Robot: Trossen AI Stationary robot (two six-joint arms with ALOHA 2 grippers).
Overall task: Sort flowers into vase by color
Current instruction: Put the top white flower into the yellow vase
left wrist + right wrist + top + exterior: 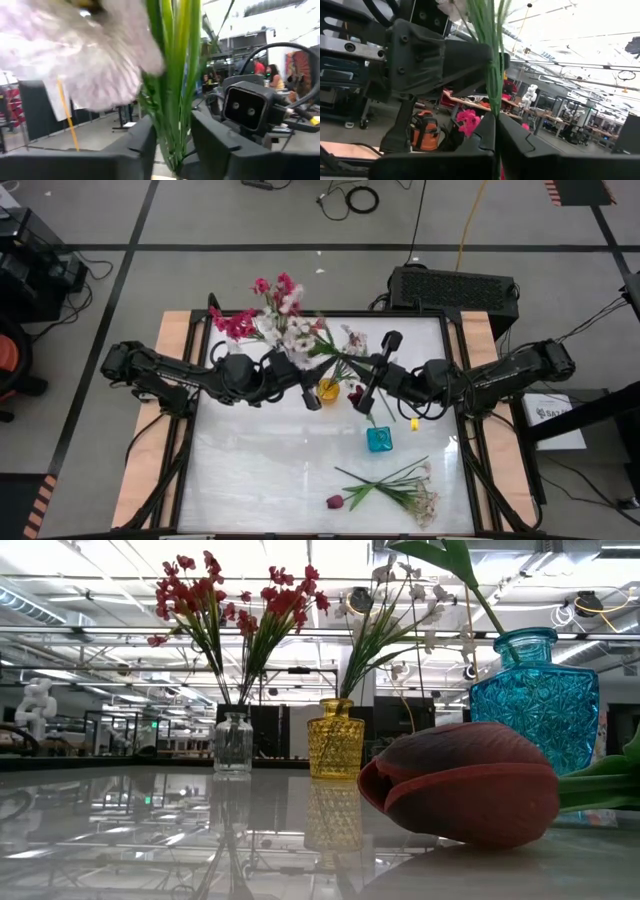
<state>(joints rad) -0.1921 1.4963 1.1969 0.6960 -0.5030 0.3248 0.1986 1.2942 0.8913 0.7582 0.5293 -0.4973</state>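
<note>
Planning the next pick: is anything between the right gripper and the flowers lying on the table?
Yes: the teal vase stands on the table between the right gripper and the loose flowers.

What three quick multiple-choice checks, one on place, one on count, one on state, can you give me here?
1. The loose maroon tulip lies: A) on the floor B) on the table beside white sprigs C) upright in a vase.
2. Vases standing: A) two B) three C) four.
3. The right pincer is: A) open, empty B) shut on a green stem C) shut on a vase.
1B: it lies flat on the tabletop. 2B: clear vase, yellow vase, blue vase. 3B: its wrist view shows the stem clamped.
</note>
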